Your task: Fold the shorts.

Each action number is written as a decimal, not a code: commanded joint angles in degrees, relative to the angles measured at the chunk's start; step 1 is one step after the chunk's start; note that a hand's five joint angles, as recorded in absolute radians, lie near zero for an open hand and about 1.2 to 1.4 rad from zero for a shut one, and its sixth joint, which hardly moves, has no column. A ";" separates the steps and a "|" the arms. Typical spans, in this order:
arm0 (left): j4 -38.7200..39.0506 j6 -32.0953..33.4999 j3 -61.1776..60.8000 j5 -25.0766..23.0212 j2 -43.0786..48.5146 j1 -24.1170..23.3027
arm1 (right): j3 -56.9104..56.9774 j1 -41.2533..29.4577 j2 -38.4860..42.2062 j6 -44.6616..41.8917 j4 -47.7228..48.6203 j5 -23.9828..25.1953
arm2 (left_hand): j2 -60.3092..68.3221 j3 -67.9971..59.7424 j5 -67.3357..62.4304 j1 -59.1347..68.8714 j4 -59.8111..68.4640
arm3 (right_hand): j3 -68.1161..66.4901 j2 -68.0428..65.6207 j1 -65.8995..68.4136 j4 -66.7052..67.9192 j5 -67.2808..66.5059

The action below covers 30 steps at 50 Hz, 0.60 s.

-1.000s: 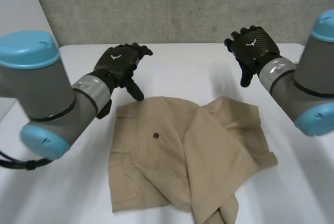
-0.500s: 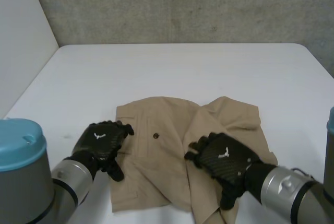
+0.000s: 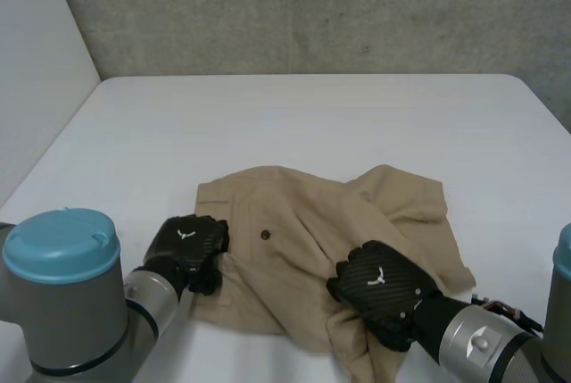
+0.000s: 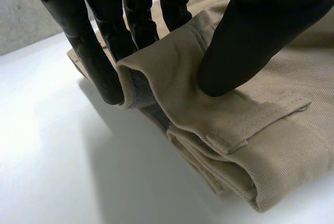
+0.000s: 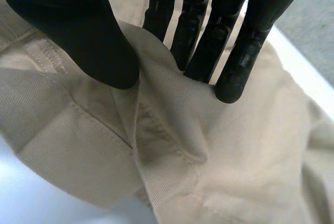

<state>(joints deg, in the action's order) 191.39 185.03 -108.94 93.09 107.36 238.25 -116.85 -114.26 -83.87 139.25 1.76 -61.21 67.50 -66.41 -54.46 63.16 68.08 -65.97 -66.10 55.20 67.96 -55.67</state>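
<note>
Since the earlier frame the shorts (image 3: 294, 222) have been bunched up along their near edge. Their left edge is pinched between the thumb and fingers of the left hand (image 3: 186, 245). A ridge of cloth near their right corner is gripped by the right hand (image 3: 379, 287). The shorts lie on the near middle of the table (image 3: 294, 124).

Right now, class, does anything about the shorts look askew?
Yes: the shorts lie crooked, one leg slanted over the other and bunched where the right hand pinches it; the left hand pinches an edge.
</note>
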 commanded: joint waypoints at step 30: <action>14.28 14.83 30.89 -3.52 -4.11 -12.79 | 6.55 31.03 -15.71 29.94 4.92 0.57 | 12.50 -13.59 -15.54 16.84 11.92 | 55.97 56.10 -45.20 -57.96 55.67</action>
<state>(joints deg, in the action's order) 203.18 199.63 -84.14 93.17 88.74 242.14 -110.22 -87.73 -99.79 168.33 6.69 -61.13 68.64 -67.98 -54.46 63.41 68.72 -11.96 -12.05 11.28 12.96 -3.88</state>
